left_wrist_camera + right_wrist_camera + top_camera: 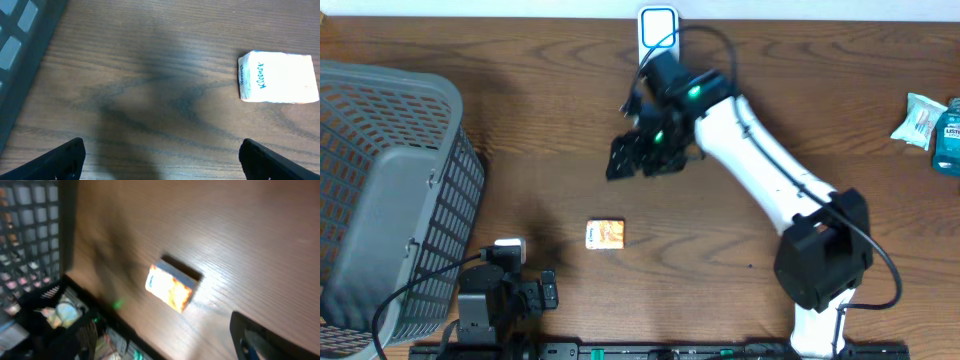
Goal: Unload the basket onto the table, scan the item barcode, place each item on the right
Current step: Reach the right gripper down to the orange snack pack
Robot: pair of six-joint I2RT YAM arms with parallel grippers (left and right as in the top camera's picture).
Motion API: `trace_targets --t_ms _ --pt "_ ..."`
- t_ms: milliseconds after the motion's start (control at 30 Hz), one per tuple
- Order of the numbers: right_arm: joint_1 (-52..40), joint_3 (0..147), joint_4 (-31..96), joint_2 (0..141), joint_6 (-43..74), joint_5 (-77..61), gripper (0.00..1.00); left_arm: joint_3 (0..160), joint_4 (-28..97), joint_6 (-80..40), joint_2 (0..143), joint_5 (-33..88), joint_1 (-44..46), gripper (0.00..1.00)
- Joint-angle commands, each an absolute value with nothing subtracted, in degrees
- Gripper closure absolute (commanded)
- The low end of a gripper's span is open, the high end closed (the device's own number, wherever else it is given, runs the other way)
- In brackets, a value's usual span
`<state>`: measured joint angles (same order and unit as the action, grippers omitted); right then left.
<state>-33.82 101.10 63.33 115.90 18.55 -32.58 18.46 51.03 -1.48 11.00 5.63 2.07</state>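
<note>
Hardly begun: finds the tissue pack (605, 235) loose on the table (520, 120), at seven o'clock from the right gripper (638, 158), well apart. That one is open. Shows the left gripper (162, 150) spread wide, empty. Leaves pickup and scan to do

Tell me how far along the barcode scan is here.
Done: nothing visibly; the tissue pack lies ungripped on the table. In hand: the right gripper hangs above the table, apart from it, holding nothing; the left gripper is open. Left: grasping the pack and scanning.
</note>
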Motion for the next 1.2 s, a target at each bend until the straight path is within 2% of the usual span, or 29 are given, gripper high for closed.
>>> trace_targets --t_ms 0,167,767,933,1167 --pt "-36.95 93.71 57.65 116.31 24.45 -31.81 0.24 18.85 51.18 -1.56 10.79 5.5 1.93 0.02" --pt "-39.48 87.13 49.32 116.31 27.22 -30.55 0.3 18.85 51.18 -1.56 10.79 5.48 1.93 0.02" --pt "-43.05 75.79 37.23 116.4 35.35 -30.11 0.26 18.85 51.18 -1.56 10.79 5.48 1.93 0.02" --pt "-43.86 75.53 35.66 116.4 35.35 -27.57 0.33 18.85 51.18 -1.56 10.79 5.48 1.93 0.02" --pt "-43.92 75.53 35.16 116.97 35.33 -25.12 0.36 18.85 51.18 -1.56 10.79 5.48 1.93 0.02"
